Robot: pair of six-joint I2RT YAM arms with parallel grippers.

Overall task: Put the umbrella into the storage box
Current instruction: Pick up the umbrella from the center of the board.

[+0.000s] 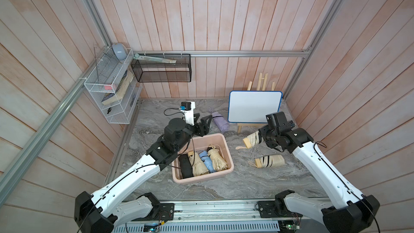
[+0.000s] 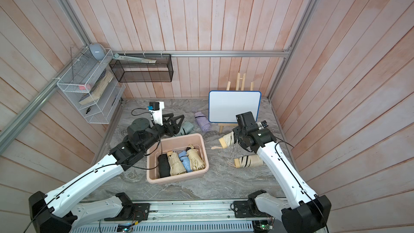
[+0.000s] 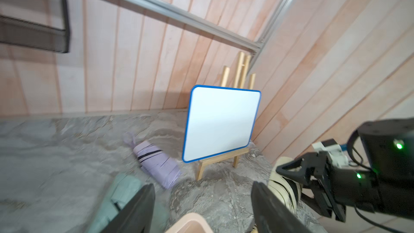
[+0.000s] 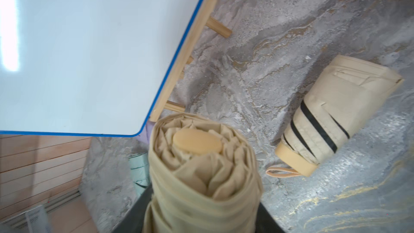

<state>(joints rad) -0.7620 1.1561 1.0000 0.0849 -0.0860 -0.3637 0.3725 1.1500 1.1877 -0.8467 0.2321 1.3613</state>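
Observation:
The pale pink storage box (image 1: 228, 153) (image 2: 202, 146) sits mid-table with several folded umbrellas (image 1: 201, 162) lying side by side inside. Right of it, my right gripper (image 1: 259, 136) (image 4: 201, 220) is shut on a beige black-striped umbrella (image 1: 252, 140) (image 4: 201, 175), whose handle end points toward the box and whose strap hangs in the air. My left gripper (image 1: 202, 122) (image 3: 202, 189) stands open and holds nothing, over the box's far left corner, beside a pale green umbrella (image 2: 187, 128) (image 3: 121, 189).
A second beige striped umbrella (image 1: 270, 160) (image 4: 331, 117) lies on the table right of the box. A lilac umbrella (image 1: 219, 121) lies behind it, next to a whiteboard on an easel (image 1: 254, 106). A white wire rack (image 1: 109, 90) and a black mesh basket (image 1: 161, 68) hang on the walls.

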